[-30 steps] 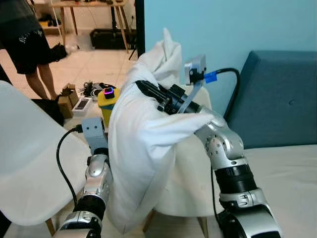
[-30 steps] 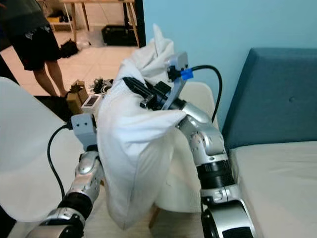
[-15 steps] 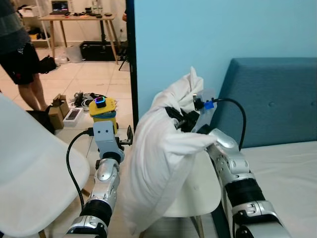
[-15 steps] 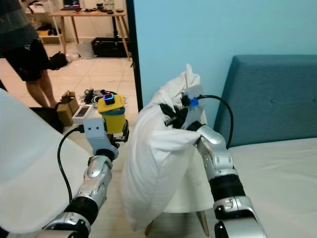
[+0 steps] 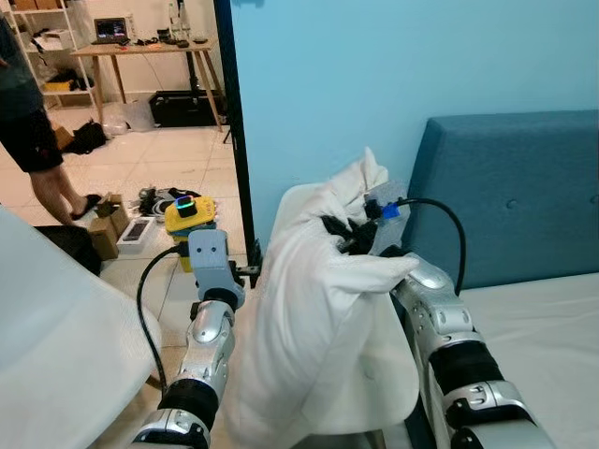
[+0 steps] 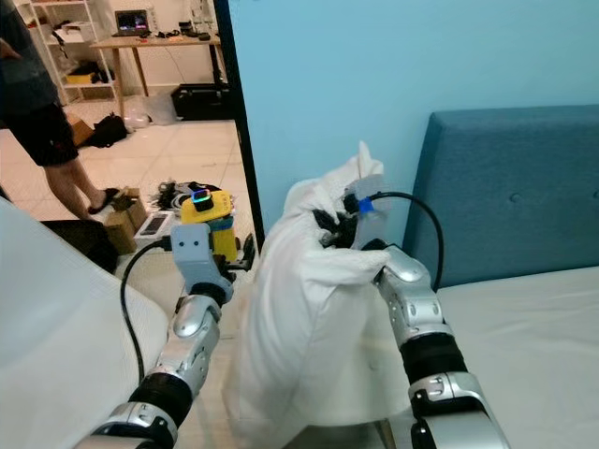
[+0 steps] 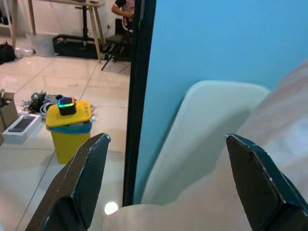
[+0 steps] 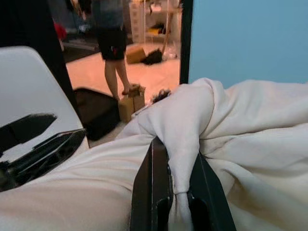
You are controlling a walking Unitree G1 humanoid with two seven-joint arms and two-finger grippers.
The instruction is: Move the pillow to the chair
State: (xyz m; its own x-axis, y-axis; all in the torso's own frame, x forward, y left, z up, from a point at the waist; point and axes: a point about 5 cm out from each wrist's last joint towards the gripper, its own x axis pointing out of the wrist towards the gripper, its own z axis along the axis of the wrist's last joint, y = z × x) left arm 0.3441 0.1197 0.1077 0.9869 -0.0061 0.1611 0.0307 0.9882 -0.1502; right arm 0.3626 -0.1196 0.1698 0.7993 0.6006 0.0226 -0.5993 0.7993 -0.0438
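Eye views: my right gripper (image 5: 339, 231) pinching white pillow (image 5: 314, 327) near top, pillow hanging over white chair (image 5: 398, 369) beside blue wall.
Left wrist: my left gripper (image 7: 168, 183) spread wide, empty.
Right wrist: fingers pinching pillow fold.

My left gripper (image 7: 163, 192) has pulled off the pillow (image 5: 318, 337) and now sits beside it with fingers spread. I've lowered the pillow so it rests against the white chair (image 5: 398, 369).
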